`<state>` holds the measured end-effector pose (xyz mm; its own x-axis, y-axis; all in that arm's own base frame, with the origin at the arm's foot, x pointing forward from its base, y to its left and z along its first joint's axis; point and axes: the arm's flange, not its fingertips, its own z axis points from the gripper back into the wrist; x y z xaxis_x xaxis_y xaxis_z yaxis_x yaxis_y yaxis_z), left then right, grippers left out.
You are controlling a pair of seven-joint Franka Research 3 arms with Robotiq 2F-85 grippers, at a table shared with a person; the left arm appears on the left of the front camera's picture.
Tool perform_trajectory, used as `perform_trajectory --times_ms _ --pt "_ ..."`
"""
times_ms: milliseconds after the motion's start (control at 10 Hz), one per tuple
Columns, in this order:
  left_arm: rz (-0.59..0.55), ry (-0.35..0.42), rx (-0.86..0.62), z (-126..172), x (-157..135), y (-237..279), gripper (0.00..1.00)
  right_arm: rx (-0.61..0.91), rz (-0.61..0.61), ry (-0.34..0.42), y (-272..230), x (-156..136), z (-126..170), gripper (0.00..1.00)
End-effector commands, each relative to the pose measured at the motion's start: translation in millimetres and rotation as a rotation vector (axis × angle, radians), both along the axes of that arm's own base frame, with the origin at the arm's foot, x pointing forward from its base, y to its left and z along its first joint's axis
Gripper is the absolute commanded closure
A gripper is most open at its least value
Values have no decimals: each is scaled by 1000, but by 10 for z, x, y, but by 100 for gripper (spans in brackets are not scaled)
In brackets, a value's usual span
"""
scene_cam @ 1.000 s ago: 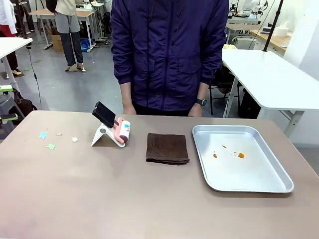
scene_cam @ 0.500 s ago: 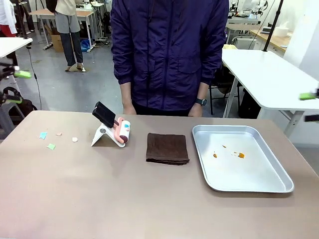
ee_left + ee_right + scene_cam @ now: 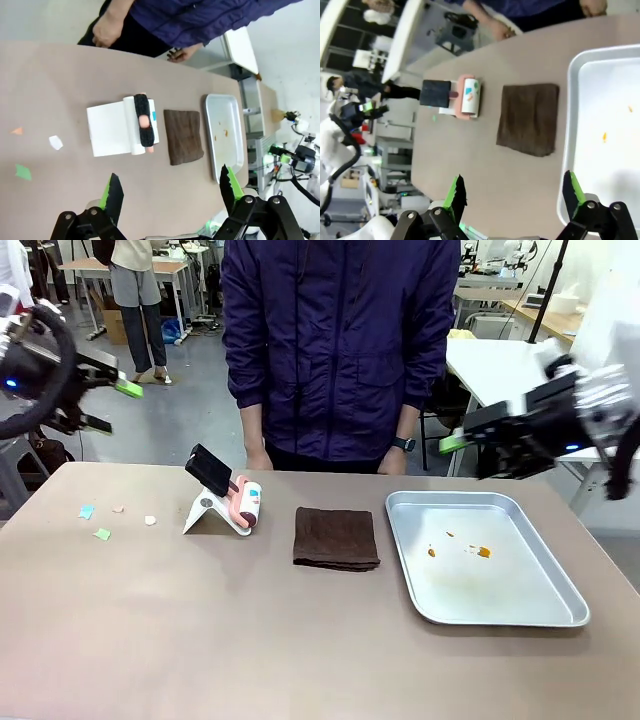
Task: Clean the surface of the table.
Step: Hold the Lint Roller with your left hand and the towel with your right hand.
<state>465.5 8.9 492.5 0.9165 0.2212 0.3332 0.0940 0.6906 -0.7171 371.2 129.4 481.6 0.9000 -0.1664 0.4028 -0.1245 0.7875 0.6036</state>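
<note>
My left gripper (image 3: pixel 112 406) and right gripper (image 3: pixel 470 458) hung wide open and empty beside the table (image 3: pixel 200 640), and its scraps (image 3: pixel 102 534) lay ungathered.

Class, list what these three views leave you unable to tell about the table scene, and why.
- Scraps, front view: too small to tell their material.
- Orange specks in the tray, front view: too small to identify.
- Table under the brown cloth, every view: hidden by the cloth.
</note>
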Motion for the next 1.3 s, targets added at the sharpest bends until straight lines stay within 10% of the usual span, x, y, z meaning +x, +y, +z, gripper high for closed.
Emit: perform_trajectory --times_ms 0,400,1000,1200 --pt "4 20 56 -100 156 -236 0 -45 -101 144 512 267 -82 0" --pt "-65 85 47 -341 289 -374 0 -151 -22 356 1156 387 -635 0" --pt "-64 70 52 -444 265 -426 0 -155 -39 335 1112 354 -798 0" --pt "-95 116 43 -527 494 -469 0 -297 -135 340 1335 960 -883 0"
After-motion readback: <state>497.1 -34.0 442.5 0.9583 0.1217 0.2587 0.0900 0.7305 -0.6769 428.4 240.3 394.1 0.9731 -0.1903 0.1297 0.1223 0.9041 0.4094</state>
